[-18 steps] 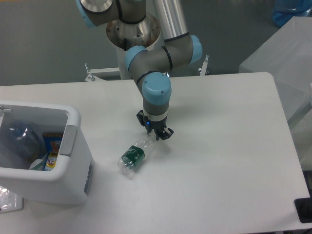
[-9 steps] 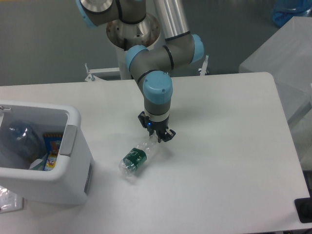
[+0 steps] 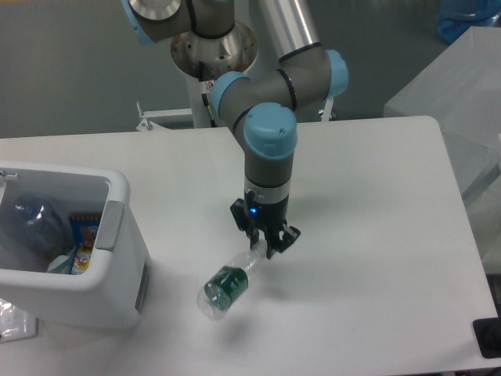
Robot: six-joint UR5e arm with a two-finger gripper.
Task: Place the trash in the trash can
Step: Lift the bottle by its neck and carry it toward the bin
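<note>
A clear plastic bottle with a green label (image 3: 228, 283) hangs tilted above the table, base down to the left. My gripper (image 3: 264, 247) is shut on its neck end. The white trash can (image 3: 117, 258) stands at the left edge of the table. Inside it lie a blue foil snack bag (image 3: 84, 240) and a bluish crumpled bottle (image 3: 31, 222). The held bottle is to the right of the trash can, apart from it.
A clear plastic scrap (image 3: 14, 319) lies at the front left beside the trash can. The robot base (image 3: 211, 47) stands behind the table. A grey block (image 3: 454, 86) sits off the table at the right.
My gripper has moved toward the camera and right with the bottle. The bottle has come up off the table and now hangs tilted from my fingers.
</note>
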